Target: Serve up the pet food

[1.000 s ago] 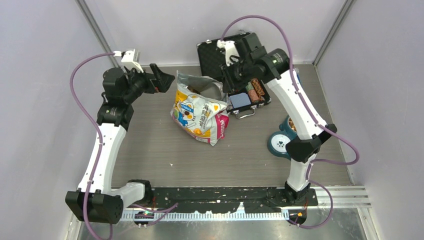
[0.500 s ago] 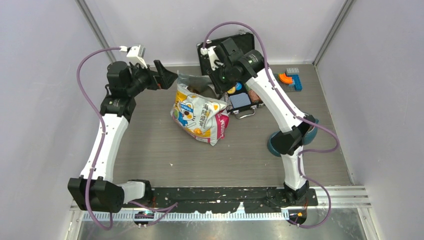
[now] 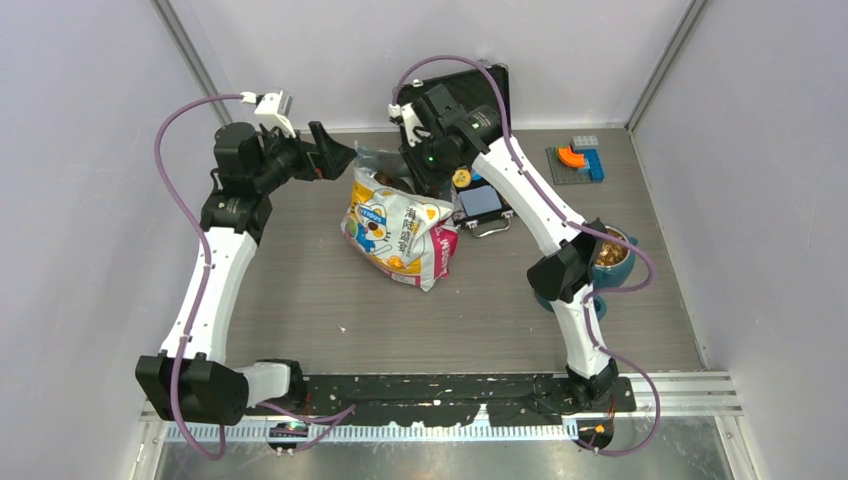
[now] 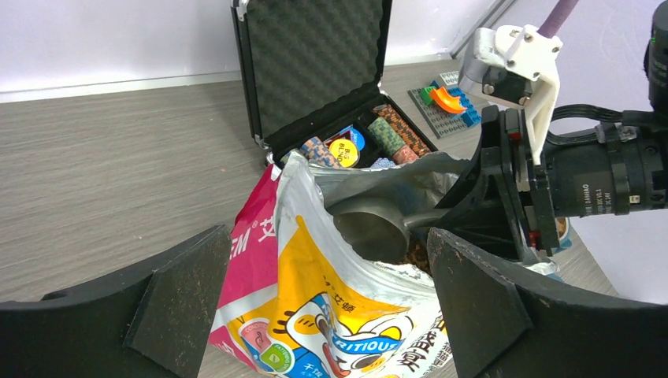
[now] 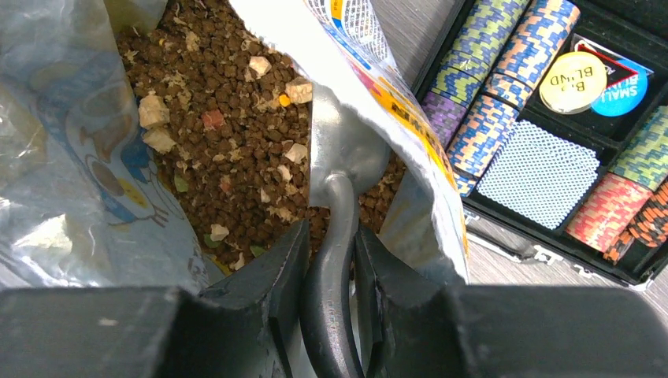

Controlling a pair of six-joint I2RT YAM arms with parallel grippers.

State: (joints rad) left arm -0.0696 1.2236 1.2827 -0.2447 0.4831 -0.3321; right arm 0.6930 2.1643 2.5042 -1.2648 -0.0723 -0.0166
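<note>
scoop [image 5: 340, 157] gripped by right gripper [image 5: 331, 260] | pet food [image 5: 228, 134] heaped just left of it, in bag [image 5: 410, 150] | left gripper [image 4: 323, 272] spread wide, empty

The counter [image 3: 300, 290] is gray with wood lines. A pet food bag [image 3: 400, 230] with a cartoon animal stands near the middle. Just behind it sits an open black case [image 4: 315, 63]. In the far right corner lies a gray block plate [image 3: 577, 162] with bright blocks. A teal pet bowl [image 3: 626, 270] sits on the right.
</note>
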